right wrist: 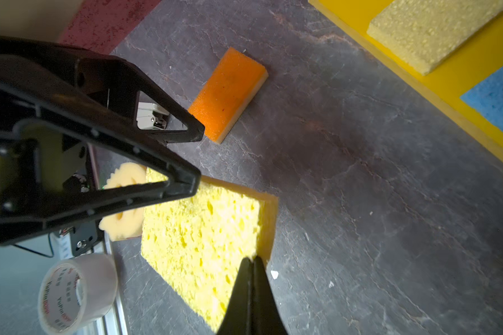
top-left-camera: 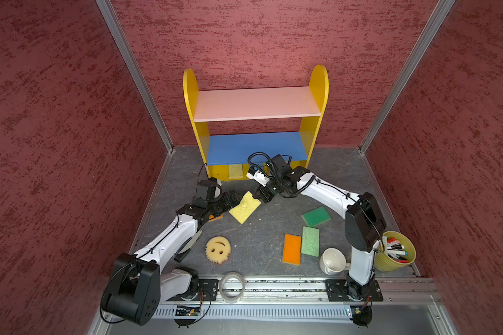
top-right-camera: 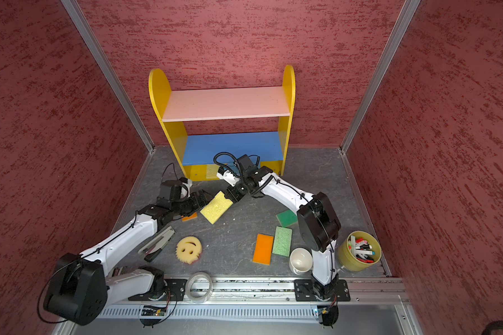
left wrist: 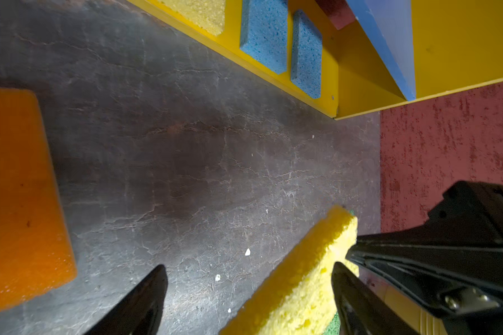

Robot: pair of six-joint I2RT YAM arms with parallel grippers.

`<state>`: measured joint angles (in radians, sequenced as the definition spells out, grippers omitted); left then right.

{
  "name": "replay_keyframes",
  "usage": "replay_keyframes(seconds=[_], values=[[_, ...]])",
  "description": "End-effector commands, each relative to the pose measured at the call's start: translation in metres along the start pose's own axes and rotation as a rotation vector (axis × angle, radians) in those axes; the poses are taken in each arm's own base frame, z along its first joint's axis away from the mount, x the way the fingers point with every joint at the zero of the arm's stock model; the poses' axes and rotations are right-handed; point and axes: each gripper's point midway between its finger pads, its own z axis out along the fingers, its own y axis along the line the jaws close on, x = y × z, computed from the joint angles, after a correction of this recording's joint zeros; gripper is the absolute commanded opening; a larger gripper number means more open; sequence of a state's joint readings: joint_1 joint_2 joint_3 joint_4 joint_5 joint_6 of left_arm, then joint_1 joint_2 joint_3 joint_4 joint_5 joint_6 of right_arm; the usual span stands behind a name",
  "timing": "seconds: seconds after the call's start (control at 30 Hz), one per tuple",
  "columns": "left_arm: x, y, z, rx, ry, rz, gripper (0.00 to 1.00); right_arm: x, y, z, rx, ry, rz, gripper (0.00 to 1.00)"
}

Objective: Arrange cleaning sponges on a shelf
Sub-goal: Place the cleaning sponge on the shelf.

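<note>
A yellow sponge (top-left-camera: pixel 245 207) (top-right-camera: pixel 216 207) hangs tilted above the floor in front of the shelf (top-left-camera: pixel 190 95). My right gripper (top-left-camera: pixel 257 197) (right wrist: pixel 251 259) is shut on one corner of it. My left gripper (top-left-camera: pixel 238 200) (left wrist: pixel 249 266) is open, its jaws either side of the sponge's (left wrist: pixel 299 278) opposite end. On the shelf's yellow base lie a pale yellow sponge (right wrist: pixel 436 32) and two blue sponges (left wrist: pixel 265 34) (left wrist: pixel 307 55). An orange sponge (right wrist: pixel 228 92) lies under my left arm. On the floor lie the smiley sponge (top-left-camera: pixel 217 249), another orange sponge (top-left-camera: pixel 292 249), a light green sponge (top-left-camera: pixel 310 241) and a dark green sponge (top-left-camera: pixel 316 216).
A white mug (top-left-camera: pixel 331 261) and a yellow bucket of markers (top-left-camera: pixel 395 251) stand by the right arm's base. A clear tape ring (top-left-camera: pixel 232 287) lies on the front rail. A stapler (top-right-camera: pixel 157 243) sits under my left arm. Red walls close in three sides.
</note>
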<state>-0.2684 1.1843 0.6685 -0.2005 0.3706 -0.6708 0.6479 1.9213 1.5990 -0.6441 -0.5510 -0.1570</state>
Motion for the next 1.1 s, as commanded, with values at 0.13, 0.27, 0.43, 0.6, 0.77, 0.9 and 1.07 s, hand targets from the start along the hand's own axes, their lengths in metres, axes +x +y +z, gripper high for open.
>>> replay_keyframes(seconds=[0.13, 0.27, 0.43, 0.6, 0.77, 0.9, 1.07], values=[[0.011, -0.032, -0.013, 0.196, 0.037, 0.019, 0.65, -0.008, 0.002, -0.012, -0.072, -0.008, -0.017, 0.0], [0.017, -0.028, -0.015, 0.183, 0.05, 0.013, 0.65, -0.016, 0.003, -0.017, -0.101, -0.032, -0.016, 0.0], [0.016, -0.03, -0.015, 0.197, 0.047, 0.003, 0.5, -0.024, 0.005, -0.018, -0.11, -0.054, -0.022, 0.0], [0.011, -0.036, -0.015, 0.217, 0.038, -0.006, 0.25, -0.029, 0.004, -0.02, -0.106, -0.068, -0.028, 0.0], [0.008, -0.04, -0.014, 0.227, 0.032, -0.026, 0.03, -0.034, 0.003, -0.02, -0.104, -0.082, -0.028, 0.0], [0.002, -0.041, -0.017, 0.23, -0.005, -0.04, 0.0, -0.037, -0.002, -0.023, -0.073, -0.111, -0.012, 0.44], [-0.02, -0.047, -0.027, 0.249, -0.096, -0.058, 0.0, -0.047, -0.023, -0.038, 0.018, -0.198, 0.061, 0.73]])
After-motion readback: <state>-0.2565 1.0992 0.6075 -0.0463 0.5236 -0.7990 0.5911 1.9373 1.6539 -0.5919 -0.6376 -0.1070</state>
